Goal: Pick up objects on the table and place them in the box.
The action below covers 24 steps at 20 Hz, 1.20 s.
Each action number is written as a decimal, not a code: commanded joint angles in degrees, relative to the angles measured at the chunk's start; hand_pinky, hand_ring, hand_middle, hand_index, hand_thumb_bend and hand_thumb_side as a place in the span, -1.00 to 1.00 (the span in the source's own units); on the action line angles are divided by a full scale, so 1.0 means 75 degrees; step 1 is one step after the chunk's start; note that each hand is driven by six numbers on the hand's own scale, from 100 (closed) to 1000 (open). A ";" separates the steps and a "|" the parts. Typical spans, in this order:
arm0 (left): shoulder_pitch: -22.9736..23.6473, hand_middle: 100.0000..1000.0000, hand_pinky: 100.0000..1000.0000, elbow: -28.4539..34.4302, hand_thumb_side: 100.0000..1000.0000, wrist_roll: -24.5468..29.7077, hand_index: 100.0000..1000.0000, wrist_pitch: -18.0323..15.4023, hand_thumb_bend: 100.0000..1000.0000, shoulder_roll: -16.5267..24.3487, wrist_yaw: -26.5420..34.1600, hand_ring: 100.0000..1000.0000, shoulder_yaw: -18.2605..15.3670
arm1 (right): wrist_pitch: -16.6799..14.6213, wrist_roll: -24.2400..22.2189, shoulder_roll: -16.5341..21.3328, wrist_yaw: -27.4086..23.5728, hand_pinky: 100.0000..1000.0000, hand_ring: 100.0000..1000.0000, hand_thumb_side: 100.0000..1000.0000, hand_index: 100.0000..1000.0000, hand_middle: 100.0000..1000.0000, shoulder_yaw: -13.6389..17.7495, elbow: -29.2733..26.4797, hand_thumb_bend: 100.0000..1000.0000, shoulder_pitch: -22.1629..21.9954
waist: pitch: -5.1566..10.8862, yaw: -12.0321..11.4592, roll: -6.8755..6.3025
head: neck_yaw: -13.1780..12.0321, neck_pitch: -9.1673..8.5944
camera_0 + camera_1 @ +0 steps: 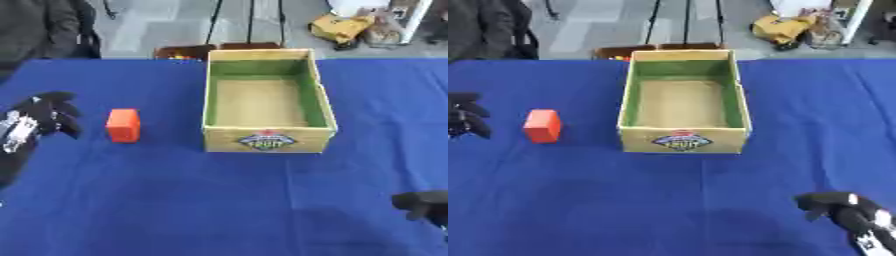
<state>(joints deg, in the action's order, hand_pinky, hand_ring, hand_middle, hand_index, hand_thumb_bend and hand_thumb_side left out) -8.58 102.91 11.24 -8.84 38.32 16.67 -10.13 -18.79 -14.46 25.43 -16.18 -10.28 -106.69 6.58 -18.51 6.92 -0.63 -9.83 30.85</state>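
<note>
Reaching for the block [123, 125] at 9 o'clock from the box [268, 141]; left robot hand [42, 119] fingers look relaxed, apart, holding nothing; I'd straddle it squarely; right robot hand [846, 210] idles at 5 o'clock, can't tell its fingers.

A blue-clothed table [175, 210] stands on grey floor [157, 20], yellow clutter [343, 27] beyond.

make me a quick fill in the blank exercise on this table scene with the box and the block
1. The block lying left of the box is ____ in colour.
2. The inside of the box holds ____.
3. The table is covered with a ____ cloth.
4. The robot hand nearest the block is the ____ robot hand; the other robot hand shows at the lower right corner.

Missing words: orange; nothing; blue; left
</note>
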 commanded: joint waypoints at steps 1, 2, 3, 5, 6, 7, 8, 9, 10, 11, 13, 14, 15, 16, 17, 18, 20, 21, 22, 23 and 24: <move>-0.0131 0.16 0.06 0.0188 0.40 -0.0028 0.64 -0.0098 -0.73 0.0494 0.0029 0.04 -0.0075 | -0.0004 -0.0002 0.0176 0.0027 0.54 0.51 0.40 0.44 -0.04 0.0046 -0.0131 -1.00 0.0047 | 0.0157 0.0008 -0.0019 | -0.0012 -0.0054; -0.0162 0.16 0.06 0.0198 0.29 -0.0036 0.64 -0.0138 -0.77 0.0606 0.0000 0.04 -0.0066 | -0.0004 -0.0004 0.0178 0.0028 0.54 0.51 0.40 0.44 -0.04 0.0044 -0.0130 -1.00 0.0046 | 0.0159 0.0011 -0.0023 | -0.0013 -0.0054; -0.0202 0.17 0.07 0.0208 0.24 -0.0049 0.64 -0.0192 -0.77 0.0750 -0.0052 0.05 -0.0057 | -0.0004 -0.0005 0.0181 0.0031 0.54 0.51 0.40 0.44 -0.04 0.0044 -0.0127 -1.00 0.0042 | 0.0162 0.0015 -0.0027 | -0.0015 -0.0052; -0.0312 0.18 0.08 0.0195 0.02 -0.0095 0.65 -0.0312 -0.81 0.1075 -0.0186 0.06 -0.0042 | -0.0006 -0.0005 0.0188 0.0038 0.54 0.51 0.40 0.44 -0.04 0.0043 -0.0124 -1.00 0.0037 | 0.0167 0.0026 -0.0038 | -0.0020 -0.0056; -0.0372 0.19 0.08 0.0171 -0.09 -0.0125 0.65 -0.0374 -0.84 0.1229 -0.0256 0.06 -0.0036 | -0.0006 -0.0005 0.0190 0.0040 0.54 0.51 0.40 0.44 -0.04 0.0041 -0.0122 -1.00 0.0035 | 0.0169 0.0030 -0.0041 | -0.0015 -0.0059; -0.0451 0.20 0.09 0.0142 -0.25 -0.0157 0.65 -0.0441 -0.87 0.1414 -0.0340 0.08 -0.0032 | -0.0007 -0.0007 0.0193 0.0042 0.54 0.51 0.40 0.44 -0.04 0.0039 -0.0122 -1.00 0.0034 | 0.0171 0.0034 -0.0045 | -0.0010 -0.0065; -0.0533 0.21 0.10 0.0099 -0.38 -0.0187 0.66 -0.0508 -0.89 0.1589 -0.0426 0.09 -0.0023 | -0.0007 -0.0009 0.0196 0.0044 0.54 0.51 0.40 0.44 -0.04 0.0036 -0.0121 -1.00 0.0032 | 0.0173 0.0039 -0.0048 | -0.0008 -0.0072; -0.0633 0.23 0.10 0.0043 -0.52 -0.0207 0.66 -0.0581 -0.88 0.1789 -0.0528 0.10 -0.0013 | -0.0008 -0.0010 0.0200 0.0046 0.54 0.51 0.40 0.44 -0.04 0.0034 -0.0119 -1.00 0.0029 | 0.0175 0.0044 -0.0051 | -0.0003 -0.0079; -0.0737 0.24 0.11 -0.0028 -0.65 -0.0217 0.66 -0.0651 -0.84 0.1976 -0.0629 0.12 0.0003 | -0.0008 -0.0012 0.0203 0.0049 0.54 0.51 0.40 0.44 -0.04 0.0031 -0.0118 -1.00 0.0026 | 0.0177 0.0050 -0.0053 | 0.0000 -0.0087; -0.0876 0.27 0.13 -0.0115 -0.84 -0.0214 0.66 -0.0728 -0.72 0.2189 -0.0748 0.14 0.0021 | -0.0009 -0.0014 0.0208 0.0051 0.54 0.51 0.41 0.44 -0.04 0.0028 -0.0116 -1.00 0.0023 | 0.0180 0.0057 -0.0056 | 0.0005 -0.0095; -0.1198 0.31 0.15 -0.0367 -1.00 -0.0199 0.67 -0.0876 -0.54 0.2552 -0.1068 0.18 0.0073 | -0.0010 -0.0021 0.0214 0.0050 0.54 0.51 0.41 0.44 -0.04 0.0017 -0.0114 -1.00 0.0024 | 0.0190 0.0071 -0.0064 | 0.0004 -0.0103; -0.1357 0.33 0.17 -0.0513 -1.00 -0.0176 0.68 -0.0949 -0.42 0.2683 -0.1242 0.20 0.0114 | -0.0008 -0.0026 0.0216 0.0046 0.54 0.51 0.41 0.44 -0.04 0.0011 -0.0112 -1.00 0.0027 | 0.0195 0.0080 -0.0069 | -0.0003 -0.0106; -0.1567 0.35 0.18 -0.0679 -1.00 -0.0143 0.70 -0.1022 -0.33 0.2825 -0.1467 0.23 0.0167 | -0.0004 -0.0034 0.0216 0.0041 0.54 0.51 0.41 0.44 -0.04 0.0003 -0.0111 -1.00 0.0032 | 0.0200 0.0094 -0.0074 | -0.0005 -0.0115; -0.1762 0.37 0.19 -0.0853 -1.00 -0.0106 0.70 -0.1097 -0.26 0.2921 -0.1683 0.24 0.0237 | -0.0001 -0.0042 0.0217 0.0037 0.54 0.51 0.41 0.44 -0.04 -0.0005 -0.0109 -1.00 0.0036 | 0.0201 0.0105 -0.0077 | -0.0002 -0.0124; -0.1985 0.39 0.21 -0.1023 -0.99 -0.0061 0.70 -0.1178 -0.18 0.3020 -0.1913 0.26 0.0325 | 0.0001 -0.0052 0.0221 0.0036 0.54 0.51 0.41 0.44 -0.04 -0.0014 -0.0109 -1.00 0.0039 | 0.0201 0.0123 -0.0081 | -0.0003 -0.0136; -0.2217 0.40 0.22 -0.1203 -0.93 -0.0006 0.71 -0.1257 -0.11 0.3089 -0.2138 0.28 0.0436 | 0.0002 -0.0059 0.0222 0.0035 0.54 0.51 0.41 0.44 -0.04 -0.0022 -0.0108 -1.00 0.0041 | 0.0202 0.0143 -0.0086 | -0.0009 -0.0145; -0.2702 0.43 0.23 -0.1568 -0.85 0.0133 0.72 -0.1438 0.01 0.3140 -0.2597 0.30 0.0686 | 0.0004 -0.0069 0.0225 0.0033 0.54 0.51 0.41 0.44 -0.04 -0.0035 -0.0105 -1.00 0.0047 | 0.0200 0.0188 -0.0097 | -0.0025 -0.0163; -0.2958 0.44 0.24 -0.1737 -0.79 0.0208 0.71 -0.1535 0.07 0.3129 -0.2852 0.32 0.0807 | 0.0006 -0.0076 0.0228 0.0031 0.54 0.51 0.42 0.44 -0.04 -0.0045 -0.0105 -1.00 0.0054 | 0.0198 0.0216 -0.0105 | -0.0028 -0.0165; -0.3200 0.44 0.25 -0.1911 -0.78 0.0269 0.71 -0.1635 0.08 0.3087 -0.3124 0.32 0.0917 | 0.0008 -0.0082 0.0230 0.0029 0.54 0.51 0.42 0.44 -0.04 -0.0052 -0.0105 -1.00 0.0059 | 0.0197 0.0233 -0.0111 | -0.0029 -0.0167; -0.3447 0.44 0.26 -0.2099 -0.70 0.0330 0.71 -0.1731 0.13 0.3027 -0.3416 0.33 0.1028 | 0.0011 -0.0091 0.0231 0.0027 0.54 0.51 0.42 0.44 -0.04 -0.0061 -0.0104 -1.00 0.0066 | 0.0196 0.0259 -0.0119 | -0.0032 -0.0170; -0.3689 0.45 0.26 -0.2301 -0.64 0.0381 0.71 -0.1824 0.18 0.2948 -0.3717 0.34 0.1132 | 0.0014 -0.0099 0.0231 0.0026 0.54 0.51 0.42 0.44 -0.04 -0.0069 -0.0103 -1.00 0.0071 | 0.0195 0.0279 -0.0126 | -0.0032 -0.0173</move>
<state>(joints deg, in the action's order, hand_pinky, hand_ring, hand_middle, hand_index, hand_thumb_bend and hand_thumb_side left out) -35.13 86.83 13.70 -21.54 58.82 -8.80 -2.05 -18.60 -15.03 25.76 -16.18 -10.96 -106.69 6.60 -18.16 9.07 -1.45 -9.98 30.12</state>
